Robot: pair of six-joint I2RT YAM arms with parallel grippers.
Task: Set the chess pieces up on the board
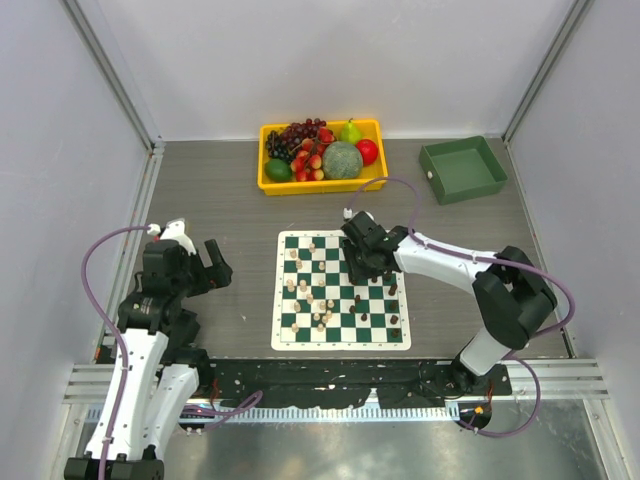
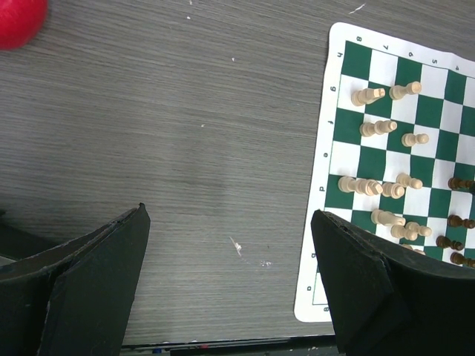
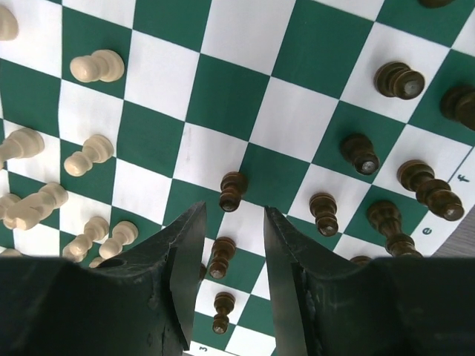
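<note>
1. Right gripper [image 3: 234,222]: low over the board [image 3: 226,96], jaws parted narrowly with nothing between them. Dark pawns show through the gap.
2. Just ahead of its tips: 1 dark pawn [image 3: 232,191], upright on a green square and clear of both fingers. 2 more dark pawns stand under and behind the fingers.
3. Off to one side of the fingers: the other dark pieces [image 3: 360,153], upright and lined up in 2 straight ranks along the lettered border.
4. Off to the other side, further out: the light pieces [image 3: 93,152], bunched over several squares in an uneven cluster. I cannot tell whether any lie flat.
5. Well apart from the right gripper, off the board's left-side border: the left gripper [image 2: 230,274]. Its jaws are spread wide and empty over the bare table [image 2: 185,148], and the board's edge lies just beside one finger.
6. Beyond both grippers: a yellow tray [image 1: 320,186] of fruit [image 1: 342,160] and a green bin [image 1: 465,168], neither touched.
7. Progress, my reading: the colours are sorted to opposite halves, but only the dark side is partly lined up. Roughly midway, with the back ranks and pawn rows left to square off.
</note>
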